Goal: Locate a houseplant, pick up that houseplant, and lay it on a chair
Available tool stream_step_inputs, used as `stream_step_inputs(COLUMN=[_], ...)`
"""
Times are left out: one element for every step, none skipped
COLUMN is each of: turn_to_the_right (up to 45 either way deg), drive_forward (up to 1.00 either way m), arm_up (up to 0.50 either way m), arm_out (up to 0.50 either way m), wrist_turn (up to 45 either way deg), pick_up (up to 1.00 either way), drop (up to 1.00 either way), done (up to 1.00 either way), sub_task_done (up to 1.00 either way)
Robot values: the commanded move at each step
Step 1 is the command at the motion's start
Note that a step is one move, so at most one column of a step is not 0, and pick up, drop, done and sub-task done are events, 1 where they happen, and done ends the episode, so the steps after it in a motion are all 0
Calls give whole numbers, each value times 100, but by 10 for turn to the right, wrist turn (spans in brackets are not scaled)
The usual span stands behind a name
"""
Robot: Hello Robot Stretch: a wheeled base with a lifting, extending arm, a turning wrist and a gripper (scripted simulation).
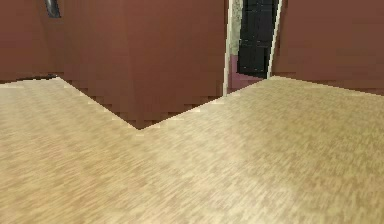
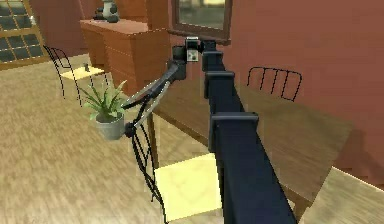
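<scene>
The houseplant (image 2: 105,108), spiky green leaves in a small white pot, hangs above the wooden floor at the far end of my gripper (image 2: 130,104), clear of every surface, so the gripper holds it. The dark arm (image 2: 235,140) rises from the arm side view's bottom edge. Just below and right of the plant stands a thin black-framed chair with a pale yellow seat (image 2: 188,186). A second yellow-seated chair (image 2: 78,70) stands farther out to the left.
A wooden table (image 2: 300,135) lies right of the arm, with a black chair (image 2: 272,82) behind it. A wooden dresser (image 2: 128,50) carries a vase (image 2: 108,12). In the forward view, red-brown walls form a jutting corner (image 1: 135,90) beside a doorway (image 1: 255,40), with open wooden floor (image 1: 250,160).
</scene>
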Motion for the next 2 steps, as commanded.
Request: stream_step_inputs(turn_to_the_right=[0,0], drive_forward=[0,0], arm_up=[0,0], arm_out=[0,0], wrist_turn=[450,450], pick_up=[0,0], drop=[0,0], done=[0,0], sub_task_done=[0,0])
